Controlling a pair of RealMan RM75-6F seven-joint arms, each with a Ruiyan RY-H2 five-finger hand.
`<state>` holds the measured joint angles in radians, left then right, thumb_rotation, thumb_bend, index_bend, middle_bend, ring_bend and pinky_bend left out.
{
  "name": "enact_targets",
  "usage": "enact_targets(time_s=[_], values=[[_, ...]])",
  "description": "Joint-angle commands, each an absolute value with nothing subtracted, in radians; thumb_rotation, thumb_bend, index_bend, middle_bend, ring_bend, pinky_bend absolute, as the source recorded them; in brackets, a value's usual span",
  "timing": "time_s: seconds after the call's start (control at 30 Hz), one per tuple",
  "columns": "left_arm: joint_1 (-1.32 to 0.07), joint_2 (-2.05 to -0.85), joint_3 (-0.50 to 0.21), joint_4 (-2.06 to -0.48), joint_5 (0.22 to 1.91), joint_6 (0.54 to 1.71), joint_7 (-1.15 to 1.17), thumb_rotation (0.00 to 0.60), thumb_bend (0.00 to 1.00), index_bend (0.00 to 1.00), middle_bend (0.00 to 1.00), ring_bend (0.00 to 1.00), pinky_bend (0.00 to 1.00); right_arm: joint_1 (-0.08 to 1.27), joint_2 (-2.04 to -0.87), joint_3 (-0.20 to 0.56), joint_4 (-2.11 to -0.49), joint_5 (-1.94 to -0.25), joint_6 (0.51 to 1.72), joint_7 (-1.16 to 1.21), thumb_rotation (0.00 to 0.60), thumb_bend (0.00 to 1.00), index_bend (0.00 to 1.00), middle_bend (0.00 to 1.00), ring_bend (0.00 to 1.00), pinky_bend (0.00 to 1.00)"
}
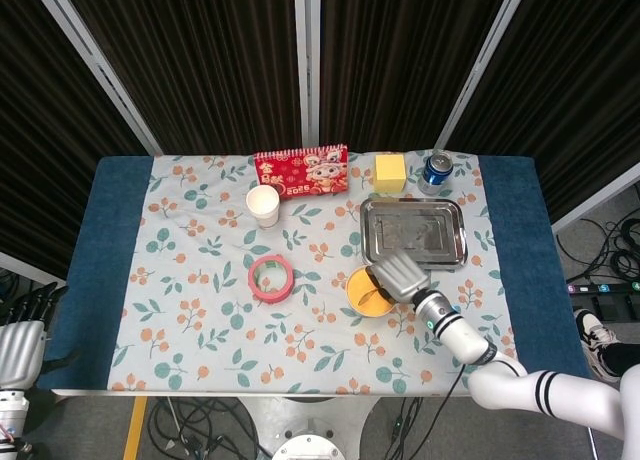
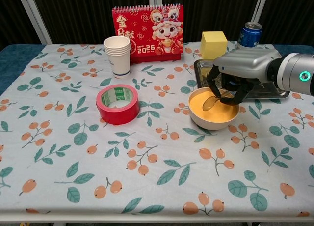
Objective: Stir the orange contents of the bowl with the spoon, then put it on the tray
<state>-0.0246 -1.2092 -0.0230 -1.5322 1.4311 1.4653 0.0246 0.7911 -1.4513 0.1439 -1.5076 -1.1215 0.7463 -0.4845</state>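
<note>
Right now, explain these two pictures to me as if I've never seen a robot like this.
This is a two-armed robot with finger hands, working at a table. One picture looks down from its head, the other forward from its chest. On the flowered cloth sit a red calendar, a stack of paper cups, a roll of red tape, a yellow block, a blue can and a metal tray. The right robot hand holds a spoon in the bowl of orange contents. The left robot hand waits off the table's edge.
</note>
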Motion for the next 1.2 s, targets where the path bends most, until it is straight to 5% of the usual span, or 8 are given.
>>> enact_targets(time_s=[0.03, 0.43, 0.7, 1.2], values=[[-0.026, -1.212, -0.023, -1.528, 1.433, 1.463, 0.022, 0.600, 0.14, 0.19, 0.18, 0.12, 0.13, 0.797, -1.452, 0.135, -1.510, -1.104, 0.753, -0.493, 0.600, 0.34, 0.40, 0.91, 0.90, 1.00], [-0.028, -1.215, -0.026, -1.517, 1.433, 1.462, 0.010, 0.600, 0.14, 0.19, 0.18, 0.12, 0.12, 0.806, -1.408, 0.140, -1.543, -1.107, 0.795, -0.453, 0.600, 0.33, 0.31, 0.91, 0.90, 1.00], [-0.027, -1.215, -0.024, -1.522, 1.435, 1.463, 0.015, 0.600, 0.14, 0.19, 0.18, 0.12, 0.12, 0.807, -1.376, 0.123, -1.526, -1.154, 0.796, -0.409, 0.600, 0.20, 0.44, 0.91, 0.90, 1.00], [-0.025, -1.212, -0.024, -1.533, 1.429, 1.462, 0.026, 0.600, 0.14, 0.19, 0.18, 0.12, 0.13, 0.834, -1.454, 0.092, -1.436, -1.183, 0.775, -0.411, 0.600, 0.29, 0.46, 0.91, 0.90, 1.00]])
